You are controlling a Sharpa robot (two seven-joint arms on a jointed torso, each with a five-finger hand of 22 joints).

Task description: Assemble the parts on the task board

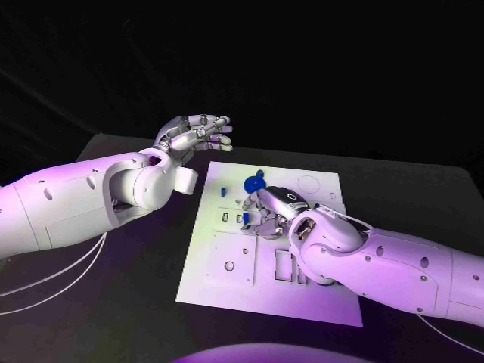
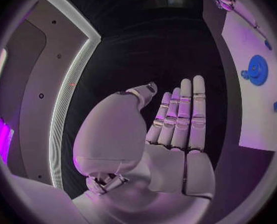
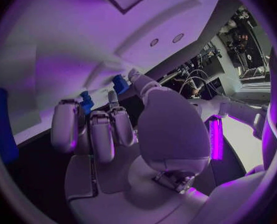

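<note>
Where fingers curl, right hand [image 1: 271,212] over blue part [image 1: 246,219].

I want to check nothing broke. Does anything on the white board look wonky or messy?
Nothing stands out. The task board lies flat on the table, and the round blue part sits on it. The right hand is over the small blue parts; the left hand holds nothing.

The task board [image 1: 308,295] lies mid-table [image 1: 439,197], parts [image 1: 254,184] on its far half.

A robotics lab: a black counter [image 1: 417,197] against dark surroundings carries a white task board [image 1: 308,291], with cabled equipment racks [image 3: 247,40] beyond.
</note>
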